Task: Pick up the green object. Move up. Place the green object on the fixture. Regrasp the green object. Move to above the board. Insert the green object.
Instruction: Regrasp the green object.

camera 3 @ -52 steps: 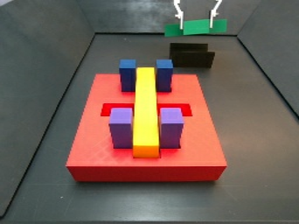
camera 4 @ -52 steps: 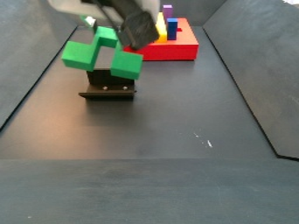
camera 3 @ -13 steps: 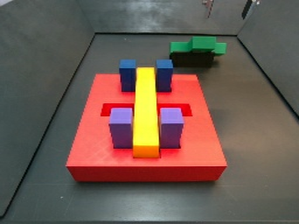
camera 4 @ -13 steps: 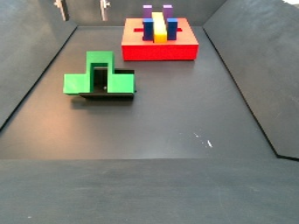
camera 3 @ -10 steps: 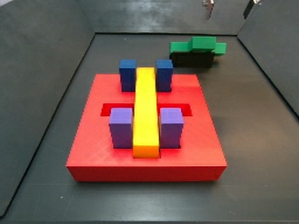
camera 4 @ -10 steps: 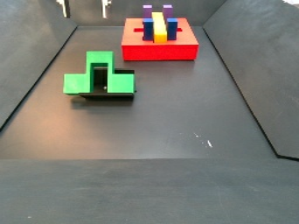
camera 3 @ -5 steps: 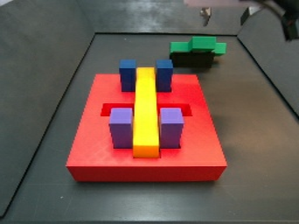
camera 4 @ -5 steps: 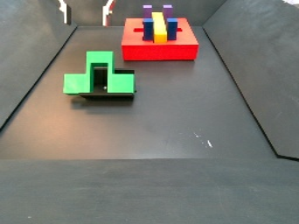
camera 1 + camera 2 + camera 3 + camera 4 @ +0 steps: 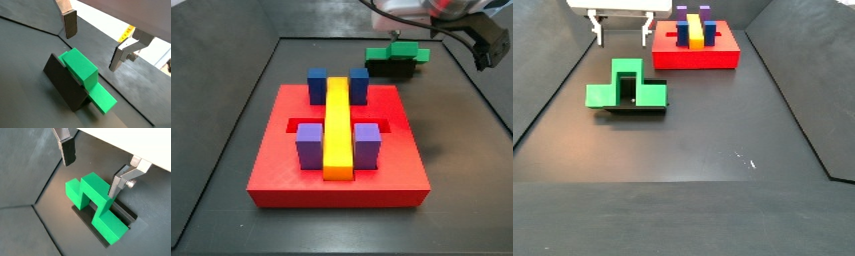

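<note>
Jaws spread wide and holding nothing: we find the gripper (image 9: 92, 170) above the green object (image 9: 95, 208), one finger (image 9: 70, 25) on each side of it in both wrist views, with clear space between each pad and the plastic. In a side view the gripper (image 9: 623, 30) hangs above and slightly beyond the piece, well clear of it.

We note the green object (image 9: 623, 87) rests on the fixture (image 9: 644, 103), propped against the bracket's upright so that one stepped end overhangs the base. We judge this resting place is chosen to present the piece at a different angle, so the fingers can take it on new faces for the regrasp.

We record the board (image 9: 291, 160) standing well apart on the table (image 9: 714, 140), with its yellow bar (image 9: 337, 125) and blue and purple blocks seated. An open red recess shows beside the bar, which we take to be the intended slot.
</note>
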Controlling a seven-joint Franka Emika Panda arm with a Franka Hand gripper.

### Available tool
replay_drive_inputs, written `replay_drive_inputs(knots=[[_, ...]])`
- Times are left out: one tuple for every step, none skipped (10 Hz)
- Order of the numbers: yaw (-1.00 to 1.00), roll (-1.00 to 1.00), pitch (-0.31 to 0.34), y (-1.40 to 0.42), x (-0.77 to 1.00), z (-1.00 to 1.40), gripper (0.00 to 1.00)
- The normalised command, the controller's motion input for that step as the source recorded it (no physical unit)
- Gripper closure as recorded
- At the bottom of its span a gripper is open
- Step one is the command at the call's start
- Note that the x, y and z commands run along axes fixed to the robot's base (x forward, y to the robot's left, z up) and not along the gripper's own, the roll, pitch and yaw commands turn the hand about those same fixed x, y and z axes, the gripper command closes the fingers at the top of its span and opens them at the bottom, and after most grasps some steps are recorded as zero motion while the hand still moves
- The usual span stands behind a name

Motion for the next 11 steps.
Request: replay_drive_inputs(knots=[[0.0,0.0,0.0,0.0,0.0,-0.03,0.0],[0.0,0.02,0.017,0.0,0.0,-0.23,0.0],[-0.07,0.0,0.0,0.0,0.0,-0.3,0.0],[-0.08,0.0,0.0,0.07,0.0,-0.36,0.0],[-0.03,0.0,0.0,0.1,0.0,-0.34,0.0],[0.0,0.0,0.0,0.08,0.0,-0.17,0.0],[0.0,0.02,0.0,0.06,0.11,-0.08,0.0],[0.0,0.04,0.0,0.09,0.08,-0.09,0.0],[0.0,0.12,0.014,0.08,0.04,-0.1,0.0],[0.0,0.15,0.006,0.08,0.0,-0.11,0.0],[0.0,0.1,0.0,0.06,0.0,-0.08,0.0]])
